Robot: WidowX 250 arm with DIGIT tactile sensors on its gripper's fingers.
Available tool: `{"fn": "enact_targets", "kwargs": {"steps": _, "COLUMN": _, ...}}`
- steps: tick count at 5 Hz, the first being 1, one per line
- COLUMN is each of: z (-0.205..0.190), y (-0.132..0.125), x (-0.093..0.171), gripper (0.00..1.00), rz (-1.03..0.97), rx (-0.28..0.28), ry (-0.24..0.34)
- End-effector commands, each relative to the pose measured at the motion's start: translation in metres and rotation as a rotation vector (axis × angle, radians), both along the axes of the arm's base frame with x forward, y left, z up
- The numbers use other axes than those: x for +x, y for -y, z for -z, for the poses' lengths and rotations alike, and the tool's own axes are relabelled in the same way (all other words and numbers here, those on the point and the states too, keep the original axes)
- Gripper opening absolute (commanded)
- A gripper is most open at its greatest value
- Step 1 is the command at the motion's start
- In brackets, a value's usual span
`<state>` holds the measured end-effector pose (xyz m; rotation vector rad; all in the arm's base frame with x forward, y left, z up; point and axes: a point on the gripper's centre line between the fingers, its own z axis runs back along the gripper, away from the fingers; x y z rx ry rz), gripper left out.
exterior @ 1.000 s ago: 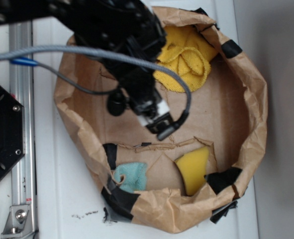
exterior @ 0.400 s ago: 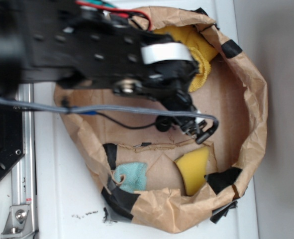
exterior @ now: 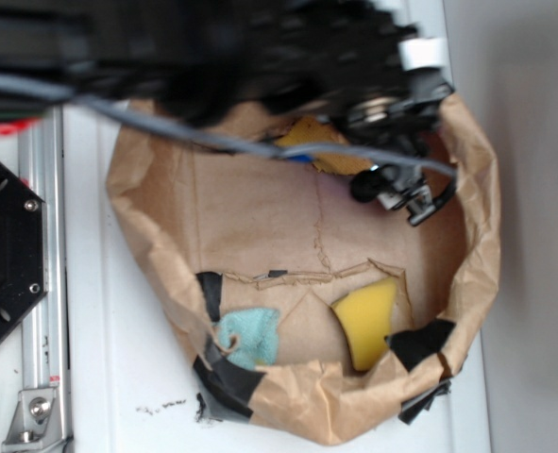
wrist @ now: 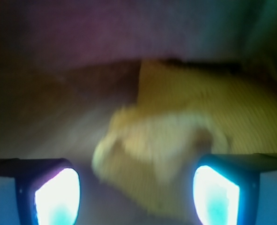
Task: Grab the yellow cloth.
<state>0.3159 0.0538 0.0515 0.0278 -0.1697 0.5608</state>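
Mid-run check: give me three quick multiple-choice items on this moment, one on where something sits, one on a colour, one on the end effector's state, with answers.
1. Where does the yellow cloth sit in the paper-lined bin?
A. Far end, under the arm
B. Near wall, beside the sponge
C. Outside on the white table

2. What colour is the small cloth by the near wall?
A. Red
B. Teal-blue
C. Black

3. What is the state of the end effector?
A. Shut on the sponge
B. Shut on the yellow cloth
C. Open, with nothing between the fingers

Answers:
1. A: the exterior view shows only a sliver of it at the far end, beneath the arm.
2. B: it lies left of the yellow sponge, pale teal.
3. C: the wrist view shows both fingers apart, the cloth ahead of them.
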Motion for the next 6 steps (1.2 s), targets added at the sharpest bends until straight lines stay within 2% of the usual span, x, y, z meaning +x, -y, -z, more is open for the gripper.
{"fn": "enact_targets", "kwargs": {"steps": 1, "z": 0.008, "y": -0.015, "x": 0.026, "gripper": 0.96, "rz": -0.040, "rx": 0.044, "ry": -0.011}}
{"fn": "enact_targets", "kwargs": {"steps": 2, "z": 0.012, "y": -0.013, "x": 0.018, "gripper": 0.00, "rz": -0.060, "rx": 0.024, "ry": 0.014}}
{"fn": "enact_targets", "kwargs": {"steps": 4, "z": 0.001, "y": -0.004, "x": 0.004, "gripper": 0.00, "rz": -0.004, "rx": 0.008, "ry": 0.035}}
{"fn": "enact_targets", "kwargs": {"steps": 6, "z": -0.044, "y": 0.021, "x": -0.021, "gripper": 0.00, "rz": 0.257, "rx": 0.021, "ry": 0.055}}
